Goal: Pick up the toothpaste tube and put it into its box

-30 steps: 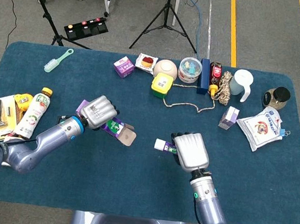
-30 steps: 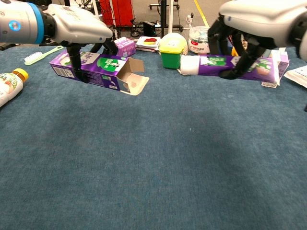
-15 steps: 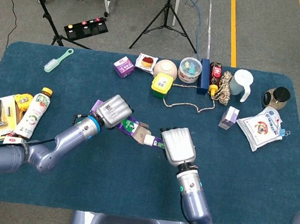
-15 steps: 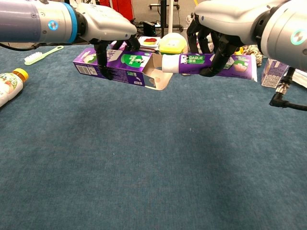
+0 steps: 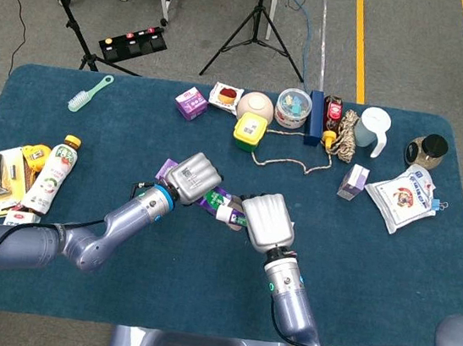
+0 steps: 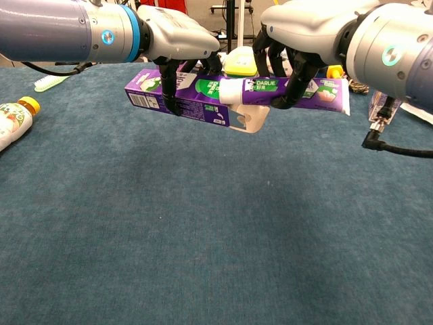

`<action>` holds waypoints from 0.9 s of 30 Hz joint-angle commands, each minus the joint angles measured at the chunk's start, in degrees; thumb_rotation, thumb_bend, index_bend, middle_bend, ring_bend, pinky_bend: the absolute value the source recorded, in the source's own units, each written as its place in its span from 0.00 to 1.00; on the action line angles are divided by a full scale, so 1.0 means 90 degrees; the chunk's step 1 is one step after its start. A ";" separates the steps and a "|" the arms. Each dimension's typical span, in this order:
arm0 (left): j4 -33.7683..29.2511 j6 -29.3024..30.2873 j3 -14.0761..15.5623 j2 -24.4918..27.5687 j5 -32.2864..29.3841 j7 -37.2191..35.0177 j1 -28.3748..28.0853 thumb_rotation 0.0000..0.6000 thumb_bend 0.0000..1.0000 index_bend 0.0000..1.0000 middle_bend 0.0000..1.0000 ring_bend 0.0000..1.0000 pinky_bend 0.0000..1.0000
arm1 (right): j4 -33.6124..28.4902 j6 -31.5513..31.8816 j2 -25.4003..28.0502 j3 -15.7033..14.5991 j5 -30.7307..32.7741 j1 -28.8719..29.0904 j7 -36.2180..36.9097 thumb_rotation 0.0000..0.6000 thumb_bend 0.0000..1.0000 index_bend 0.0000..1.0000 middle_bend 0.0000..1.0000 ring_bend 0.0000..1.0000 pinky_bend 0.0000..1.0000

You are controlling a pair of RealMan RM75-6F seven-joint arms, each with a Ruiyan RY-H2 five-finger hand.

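From the head view, the long purple cardboard toothpaste box (image 5: 211,198) is being held aloft by the left hand (image 5: 193,177), and the purple-and-white plastic toothpaste tube (image 5: 232,217) is being carried by the right hand (image 5: 266,220). The two hands, well apart a second ago, are now being brought together over the middle of the blue cloth-covered tabletop (image 5: 389,271), so that the tube's white cap is meeting the box's open end. How the fingers are lying cannot be told here, since both are seen from the back.

From the chest view, the box is being gripped from above by the left hand's dark fingers (image 6: 170,87), clamped across its width. The tube is being clasped along its body by the right hand's fingers (image 6: 292,81). Half a second ago the cap was just short of the open flap; it is now overlapping the box's mouth, though it is not inside. Insertion is judged not to have begun, with all of the tube still outside.
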 commanded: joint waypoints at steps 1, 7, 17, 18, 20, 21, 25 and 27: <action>-0.0059 0.0049 0.0061 0.0027 -0.0020 0.0036 -0.0039 1.00 0.12 0.54 0.52 0.47 0.68 | 0.0022 0.0010 0.0020 -0.0005 0.0037 0.0018 0.0042 1.00 0.58 0.56 0.61 0.60 0.65; -0.0098 0.0136 0.0164 0.0030 -0.0042 0.0041 -0.0067 1.00 0.12 0.54 0.52 0.47 0.68 | 0.0019 0.0032 0.0096 -0.0023 0.0085 0.0057 0.0107 1.00 0.58 0.56 0.61 0.60 0.65; -0.0101 0.0176 0.0225 0.0034 -0.0122 -0.0025 -0.0099 1.00 0.12 0.54 0.52 0.47 0.68 | 0.0038 0.0047 0.0171 -0.0123 0.0119 0.0086 0.0161 1.00 0.58 0.56 0.61 0.60 0.65; -0.0110 0.0181 0.0225 0.0036 -0.0134 -0.0033 -0.0106 1.00 0.12 0.54 0.52 0.47 0.68 | 0.0053 0.0043 0.0167 -0.0148 0.0118 0.0091 0.0162 1.00 0.58 0.56 0.61 0.60 0.65; -0.0143 0.0193 0.0222 0.0051 -0.0152 -0.0048 -0.0125 1.00 0.12 0.54 0.52 0.47 0.68 | 0.0102 0.0035 0.0150 -0.0189 0.0136 0.0101 0.0172 1.00 0.58 0.56 0.61 0.60 0.65; -0.0158 0.0200 0.0221 0.0059 -0.0155 -0.0051 -0.0133 1.00 0.12 0.54 0.52 0.47 0.68 | 0.0118 0.0033 0.0143 -0.0199 0.0150 0.0105 0.0181 1.00 0.58 0.56 0.61 0.60 0.65; -0.0258 0.0213 0.0178 0.0099 -0.0243 -0.0078 -0.0198 1.00 0.12 0.54 0.52 0.47 0.68 | 0.0160 0.0018 0.0066 -0.0269 0.0165 0.0152 0.0166 1.00 0.58 0.56 0.61 0.60 0.65; -0.0283 0.0220 0.0176 0.0101 -0.0293 -0.0063 -0.0232 1.00 0.12 0.54 0.52 0.47 0.68 | 0.0174 0.0032 0.0026 -0.0280 0.0178 0.0184 0.0130 1.00 0.58 0.56 0.61 0.60 0.65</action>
